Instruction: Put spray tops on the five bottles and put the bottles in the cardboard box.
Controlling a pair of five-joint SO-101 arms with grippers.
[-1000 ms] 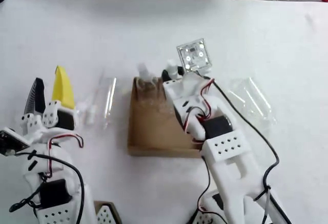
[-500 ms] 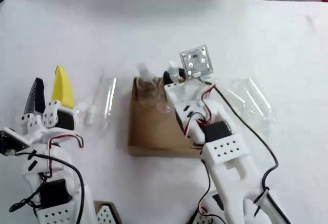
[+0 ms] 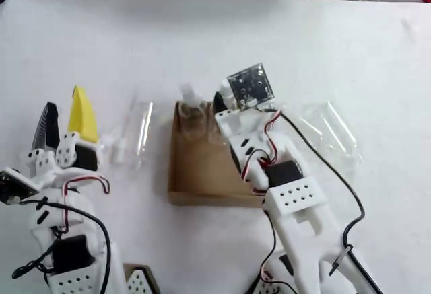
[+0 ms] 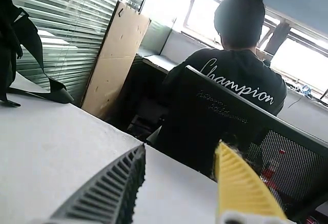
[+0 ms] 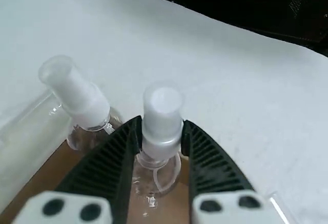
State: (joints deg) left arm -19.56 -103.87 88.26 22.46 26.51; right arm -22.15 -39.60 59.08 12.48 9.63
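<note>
My right gripper [image 5: 161, 126] is shut on the neck of a clear bottle [image 5: 156, 167] that carries a white spray top [image 5: 163, 112]. It holds the bottle upright at the far end of the cardboard box [image 3: 202, 166]. A second topped bottle [image 5: 77, 101] stands beside it in the box [image 5: 46, 175], seen from above as the bottle [image 3: 194, 111]. In the high view the right gripper [image 3: 221, 103] sits under its wrist camera. My left gripper [image 3: 65, 100] rests open at the table's left, black and yellow fingers apart, nothing between them; the same gripper [image 4: 180, 149] looks out over the bare table.
A clear bottle [image 3: 139, 130] lies on the white table between the left gripper and the box. More clear bottles [image 3: 330, 131] lie to the right of the box. The table's far half is bare white surface.
The right wrist has turned and shifted slightly left and nearer over the box's far end, still holding the bottle. The left arm has not moved.
</note>
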